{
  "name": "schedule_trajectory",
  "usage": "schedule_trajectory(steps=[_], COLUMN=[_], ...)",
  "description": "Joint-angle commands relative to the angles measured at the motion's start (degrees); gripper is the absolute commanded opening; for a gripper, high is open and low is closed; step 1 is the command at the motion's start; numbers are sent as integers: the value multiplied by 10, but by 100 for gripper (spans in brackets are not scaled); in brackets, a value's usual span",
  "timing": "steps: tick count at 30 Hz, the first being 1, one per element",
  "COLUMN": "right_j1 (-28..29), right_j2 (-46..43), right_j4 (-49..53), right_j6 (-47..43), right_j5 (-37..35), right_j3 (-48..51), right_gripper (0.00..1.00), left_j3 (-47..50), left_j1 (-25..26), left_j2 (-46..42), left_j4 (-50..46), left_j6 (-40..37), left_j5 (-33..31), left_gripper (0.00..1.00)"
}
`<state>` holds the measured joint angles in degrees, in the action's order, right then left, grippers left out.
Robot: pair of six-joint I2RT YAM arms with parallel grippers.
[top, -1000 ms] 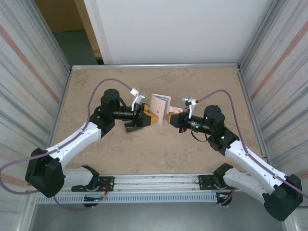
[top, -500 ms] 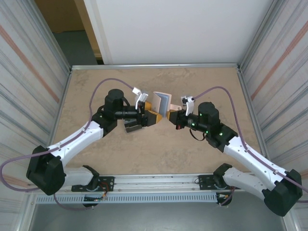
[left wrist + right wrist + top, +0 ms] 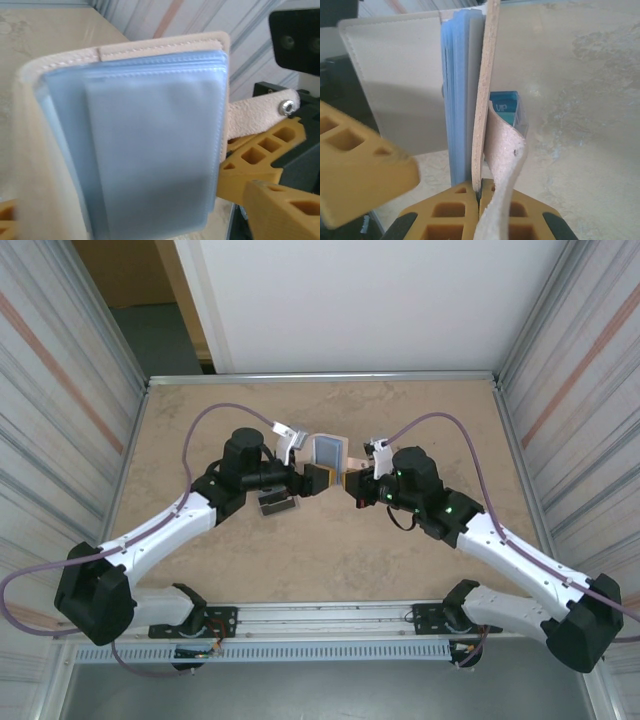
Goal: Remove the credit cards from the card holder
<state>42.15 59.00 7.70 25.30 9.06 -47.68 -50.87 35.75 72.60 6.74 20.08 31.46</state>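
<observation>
**A:** What's over on the left?

**B:** The left gripper (image 3: pixel 320 480) hangs above the middle of the table (image 3: pixel 200 410). Its yellow jaws stand apart, and a gap shows beside one finger. A dark flat item (image 3: pixel 275 505) lies on the table just near of it, under the wrist.

**A:** And the card holder?

**B:** The card holder (image 3: pixel 329 451) is in the middle, held up between the two grippers. It is folded open, with its pale blue lining (image 3: pixel 150 150) facing the left wrist camera. The snap tab (image 3: pixel 260 111) sticks out toward the right arm.

**A:** Who has hold of it?

**B:** The right gripper (image 3: pixel 480 194) does. Its jaws are pressed together on the edge of the beige cover, with the strap bending over them.
</observation>
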Motion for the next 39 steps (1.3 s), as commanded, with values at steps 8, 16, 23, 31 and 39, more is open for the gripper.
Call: schedule_trajectory(steps=[8,16,23,31,39], right_j1=[4,4,0,-44,-71], right_j2=[-1,-11,-19,-30,-33], right_j4=[4,8,3,-30,-54], right_j6=[-13,-2,12,40,42], right_j5=[-51,-82,-91,67,125], right_j3=[-25,-17,-5,11,31], right_gripper=[0,0,0,0,17], left_j3=[-4,-2,-4,-7,-13], left_j1=[5,5,5,5,0], left_j2=[-13,-20,-17,-15,-10], left_j4=[-4,-34,-48,-58,-54], left_j6=[3,5,8,4,16], left_j5=[-27,-60,-63,-58,-32], left_gripper=[52,41,30,7,0])
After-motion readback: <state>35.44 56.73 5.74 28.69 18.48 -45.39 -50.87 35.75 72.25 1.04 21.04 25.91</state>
